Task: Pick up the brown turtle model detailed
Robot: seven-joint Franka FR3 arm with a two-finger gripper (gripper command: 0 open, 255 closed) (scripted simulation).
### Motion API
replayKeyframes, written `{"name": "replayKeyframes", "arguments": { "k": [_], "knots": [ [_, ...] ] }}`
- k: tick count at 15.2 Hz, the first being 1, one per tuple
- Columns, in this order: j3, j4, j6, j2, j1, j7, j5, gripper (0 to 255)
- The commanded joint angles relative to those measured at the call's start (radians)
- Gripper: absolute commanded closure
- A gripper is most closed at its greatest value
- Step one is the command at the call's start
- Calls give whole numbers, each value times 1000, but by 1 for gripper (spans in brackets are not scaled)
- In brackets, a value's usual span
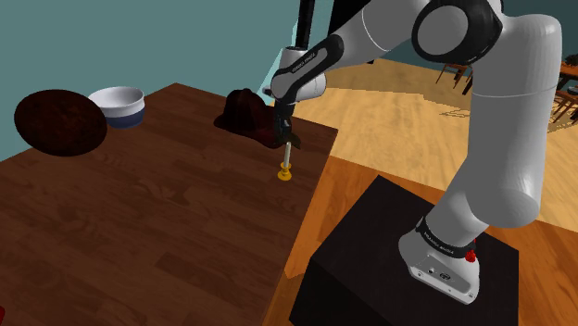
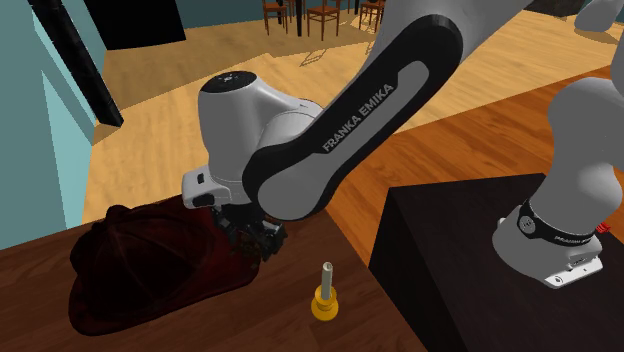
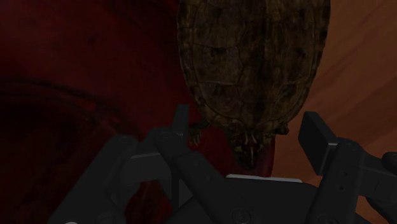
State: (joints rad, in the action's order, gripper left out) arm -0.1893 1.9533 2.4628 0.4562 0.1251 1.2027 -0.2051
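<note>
Turtle [image 3: 254,63] beside dark red hat [image 3: 83,76], straight ahead of end effector [image 3: 248,130]. Fingers [image 3: 318,137] apart, flanking shell's near end, no contact. Long axis square to closing line.

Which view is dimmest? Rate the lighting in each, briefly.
Wrist view is dimmest: the brown turtle shows its shell pattern only faintly, and the dark red hat beside it is murky. Shoulder view: brighter, the pale wooden floor well lit, the dark table subdued. Second exterior view: the white arm is brightly lit.
</note>
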Motion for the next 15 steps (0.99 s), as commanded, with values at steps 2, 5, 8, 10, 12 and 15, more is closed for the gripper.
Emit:
{"name": "replayKeyframes", "arguments": {
  "k": [2,5,8,10,12,15],
  "knots": [
    [-2,-2,-10,-8,1,-3,3,255],
    [-9,-5,-41,-35,5,-11,14,255],
    [-14,-11,-72,-61,9,-19,24,255],
    [-18,-16,-93,-78,11,-24,30,255],
    [-21,-22,-114,-94,13,-29,37,255],
    [-25,-32,-147,-118,16,-36,46,255]
  ]
}}
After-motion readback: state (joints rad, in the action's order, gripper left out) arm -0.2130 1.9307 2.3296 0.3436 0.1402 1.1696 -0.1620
